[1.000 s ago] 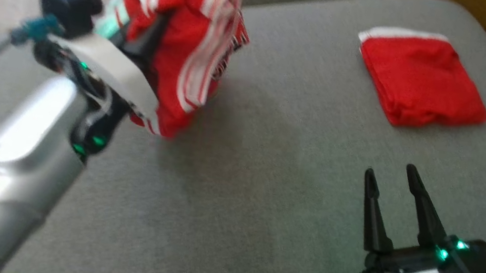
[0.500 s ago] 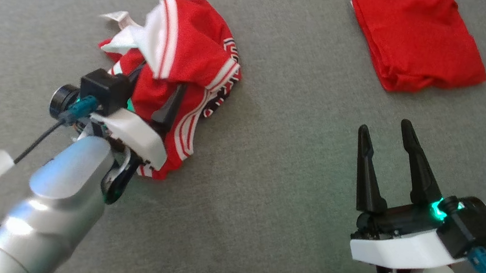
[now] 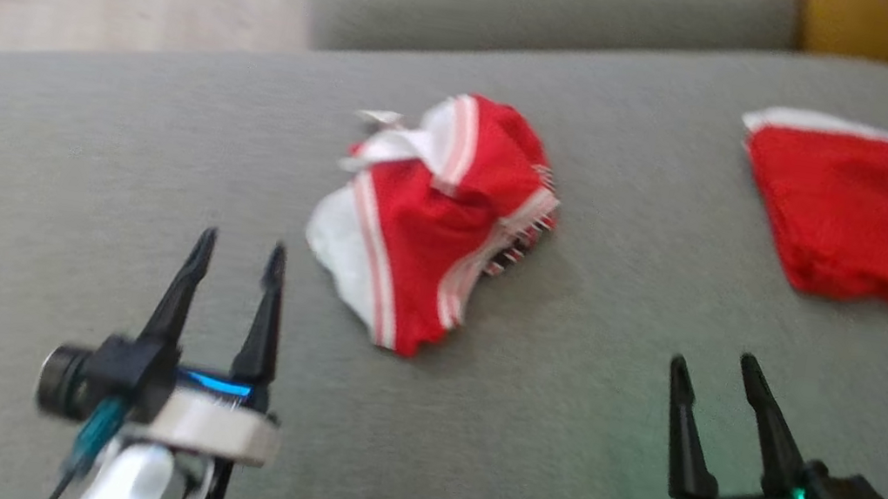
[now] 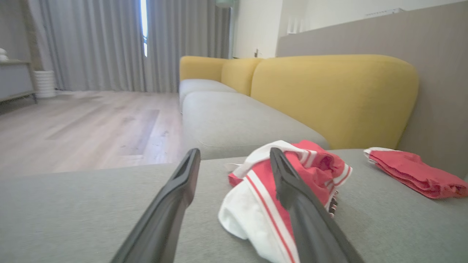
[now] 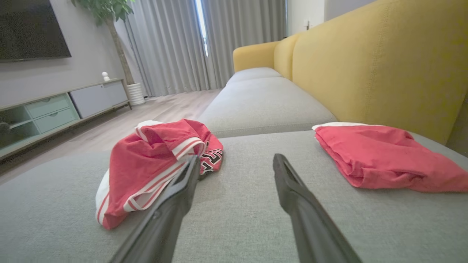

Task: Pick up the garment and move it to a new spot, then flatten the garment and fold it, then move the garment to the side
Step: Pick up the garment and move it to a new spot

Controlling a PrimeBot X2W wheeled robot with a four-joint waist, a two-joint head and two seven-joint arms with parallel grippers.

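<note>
Presently both sets of fingers stand spread and empty: the left gripper (image 3: pixel 243 248) and right gripper (image 3: pixel 712 366) hover over the grey sofa cushion (image 3: pixel 52 164), gripping nothing. Beyond and between them the crumpled red-and-white garment (image 3: pixel 435 217), apparently sports shorts, lies heaped on the cushion, clear of the left fingers. A folded red garment (image 3: pixel 854 214) lies well apart to its right.

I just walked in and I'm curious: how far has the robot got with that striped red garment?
Done: the move; carried a moment ago, the striped garment now lies crumpled on the grey cushion. In hand: nothing; left fingers and right fingers are open, clear of it. Left: flattening, folding, moving it aside.
</note>
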